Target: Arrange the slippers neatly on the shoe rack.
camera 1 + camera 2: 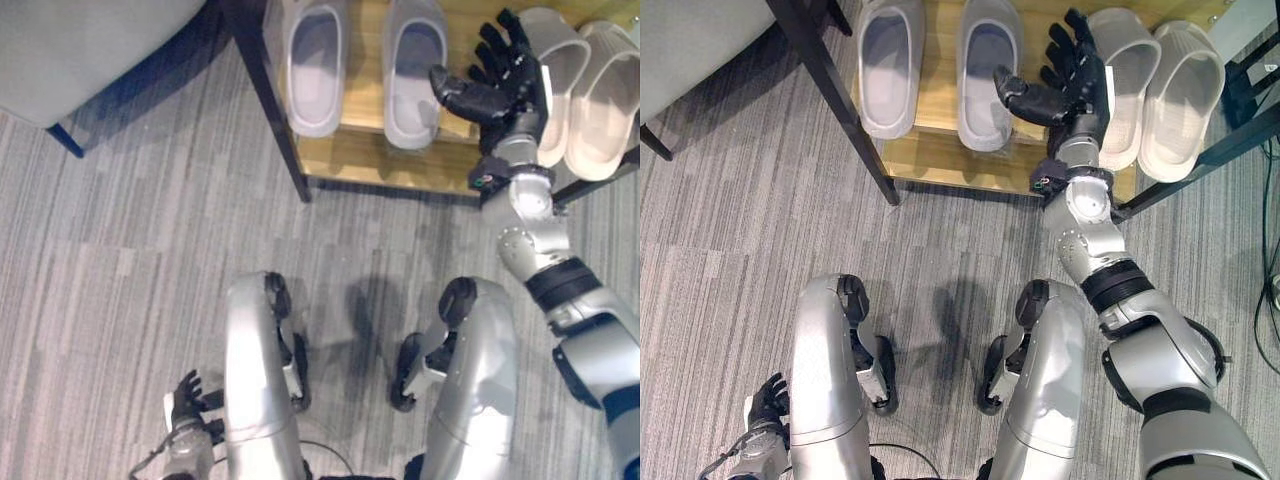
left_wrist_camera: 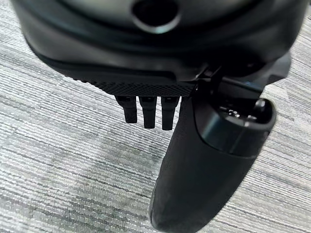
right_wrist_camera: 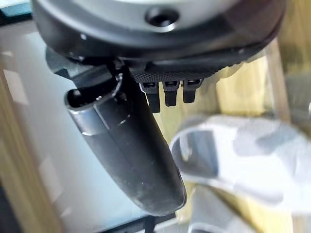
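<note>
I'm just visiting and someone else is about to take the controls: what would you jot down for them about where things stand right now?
Right hand: open, fingers spread, holding nothing, over the shoe rack between the two pairs.
Left hand: low at the robot's side over the carpet, fingers relaxed, holding nothing.
Slippers: the grey pair sits side by side on the rack's left part; the beige pair sits side by side on its right part.
Done: all four slippers are on the rack, paired.
Left: perhaps straighten the beige pair, which looks slightly angled, then withdraw the right hand.
</note>
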### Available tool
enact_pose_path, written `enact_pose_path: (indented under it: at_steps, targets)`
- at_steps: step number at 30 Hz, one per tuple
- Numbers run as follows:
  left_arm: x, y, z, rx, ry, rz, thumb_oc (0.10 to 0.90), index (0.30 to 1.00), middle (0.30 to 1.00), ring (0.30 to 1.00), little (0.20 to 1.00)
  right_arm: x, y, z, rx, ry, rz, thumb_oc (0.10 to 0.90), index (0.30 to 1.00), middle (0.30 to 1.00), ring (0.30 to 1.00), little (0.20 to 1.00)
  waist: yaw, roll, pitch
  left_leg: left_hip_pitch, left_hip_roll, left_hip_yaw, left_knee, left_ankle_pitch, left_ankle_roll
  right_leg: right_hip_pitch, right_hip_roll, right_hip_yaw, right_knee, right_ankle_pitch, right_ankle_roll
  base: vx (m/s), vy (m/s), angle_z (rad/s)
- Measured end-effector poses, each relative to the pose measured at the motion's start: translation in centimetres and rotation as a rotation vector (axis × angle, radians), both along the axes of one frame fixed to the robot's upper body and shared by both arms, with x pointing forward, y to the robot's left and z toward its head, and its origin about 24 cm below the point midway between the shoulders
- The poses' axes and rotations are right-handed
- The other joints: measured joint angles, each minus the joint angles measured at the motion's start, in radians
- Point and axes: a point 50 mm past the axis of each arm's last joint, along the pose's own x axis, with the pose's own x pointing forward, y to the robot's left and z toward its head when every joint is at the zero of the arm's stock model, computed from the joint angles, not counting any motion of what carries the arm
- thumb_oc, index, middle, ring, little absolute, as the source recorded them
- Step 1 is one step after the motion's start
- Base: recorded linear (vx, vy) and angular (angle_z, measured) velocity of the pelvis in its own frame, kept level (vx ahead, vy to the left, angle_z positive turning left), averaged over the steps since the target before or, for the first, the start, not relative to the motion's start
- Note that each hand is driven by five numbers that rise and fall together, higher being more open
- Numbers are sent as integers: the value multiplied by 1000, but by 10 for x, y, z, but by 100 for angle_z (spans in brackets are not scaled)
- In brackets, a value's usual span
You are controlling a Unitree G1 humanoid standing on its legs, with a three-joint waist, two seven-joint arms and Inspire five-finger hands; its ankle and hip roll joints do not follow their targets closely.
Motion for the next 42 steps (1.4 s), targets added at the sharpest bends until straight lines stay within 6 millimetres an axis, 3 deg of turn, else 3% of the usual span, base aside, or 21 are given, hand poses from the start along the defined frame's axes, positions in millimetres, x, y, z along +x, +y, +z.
enact_pose_path:
  at_steps: [7,29,42]
  targets:
    - [0,-1,-1,-11,0,-13,800,900,900,900,900,1,7,-5,-36,11,73,800,900,900,900,900,2,0,0,0,0,0,0,0,0,0,-1,0,0,0,0,0,0,0]
    - [0,0,-1,-11,0,-13,800,900,900,900,900,0,2,-3,-53,-2,39,800,900,900,900,900,-1,0,0,2,0,3,0,0,0,0,0,3,1,0,0,0,0,0]
    - [-2,-1,-2,-25,4,-29,800,900,900,900,900,0,0,-13,-151,41,75,800,900,900,900,900,-1,0,0,5,0,3,1,5,-10,1,3,4,3,2,3,-9,-2,0]
